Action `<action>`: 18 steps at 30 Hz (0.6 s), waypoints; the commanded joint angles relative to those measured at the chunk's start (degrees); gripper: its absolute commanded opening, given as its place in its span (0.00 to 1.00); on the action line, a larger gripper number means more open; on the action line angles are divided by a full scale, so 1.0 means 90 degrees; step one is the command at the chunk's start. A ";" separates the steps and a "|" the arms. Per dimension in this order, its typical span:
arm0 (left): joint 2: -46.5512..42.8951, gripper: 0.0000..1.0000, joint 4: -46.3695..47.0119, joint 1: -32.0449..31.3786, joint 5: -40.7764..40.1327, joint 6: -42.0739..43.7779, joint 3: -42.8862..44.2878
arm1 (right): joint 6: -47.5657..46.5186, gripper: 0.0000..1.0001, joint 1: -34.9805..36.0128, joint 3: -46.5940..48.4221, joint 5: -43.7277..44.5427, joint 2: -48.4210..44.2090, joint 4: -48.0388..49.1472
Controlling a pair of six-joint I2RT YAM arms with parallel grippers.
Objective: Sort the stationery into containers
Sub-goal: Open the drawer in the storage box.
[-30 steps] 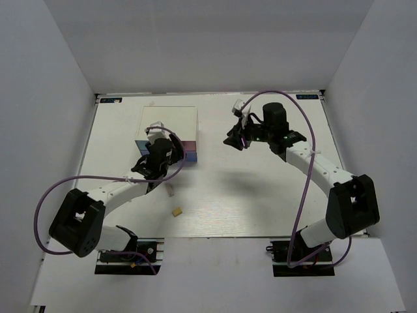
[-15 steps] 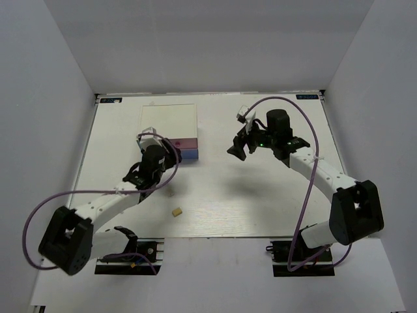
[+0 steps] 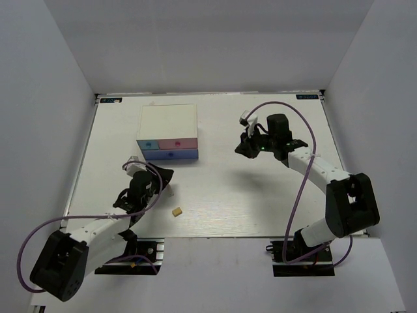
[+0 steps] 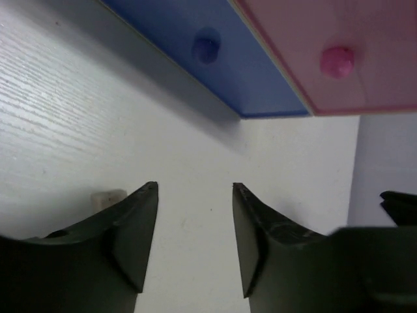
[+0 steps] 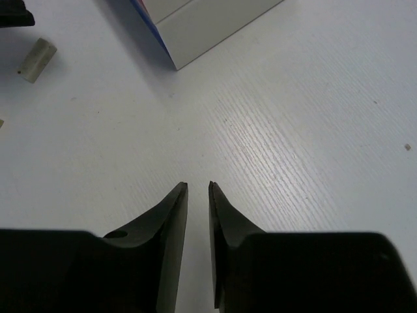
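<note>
Stationery and containers on the table (image 3: 260,195). A tan eraser block (image 3: 176,211) lies on the near part of the table, in front of the drawer box (image 3: 168,120) and well apart from it. A paler eraser block (image 4: 107,196) lies just beside the left gripper (image 4: 195,189). The box stands at the far left, its pink drawer front (image 3: 178,141) and blue drawer fronts (image 3: 167,154) facing the arms. The left gripper hangs low between box and tan block, fingers apart, holding nothing. The right gripper (image 5: 198,186) hovers to the right of the box, fingers nearly together with a thin gap, also holding nothing.
</note>
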 commanded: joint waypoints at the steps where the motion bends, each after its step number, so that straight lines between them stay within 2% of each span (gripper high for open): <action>1: 0.0446 0.61 0.1395 0.0261 0.0240 -0.0986 -0.0320 | -0.0016 0.27 -0.0098 -0.0006 -0.0313 0.0078 -0.0029; 2: 0.0622 0.61 0.1998 0.0262 0.0298 -0.1248 -0.0322 | -0.0026 0.28 -0.0099 -0.0025 -0.0333 0.0087 -0.0039; 8: 0.2204 0.64 0.3816 0.0671 0.0494 -0.1787 -0.0390 | -0.0045 0.30 -0.0264 -0.0191 -0.0489 -0.0010 -0.0019; 14: 0.3492 0.67 0.5156 0.0877 0.0631 -0.2060 -0.0107 | -0.0123 0.31 -0.0392 -0.0240 -0.0470 -0.0039 -0.0039; 18: 0.3914 0.64 0.5518 0.0936 0.0631 -0.2120 0.0030 | -0.0143 0.31 -0.0479 -0.0240 -0.0489 -0.0020 -0.0058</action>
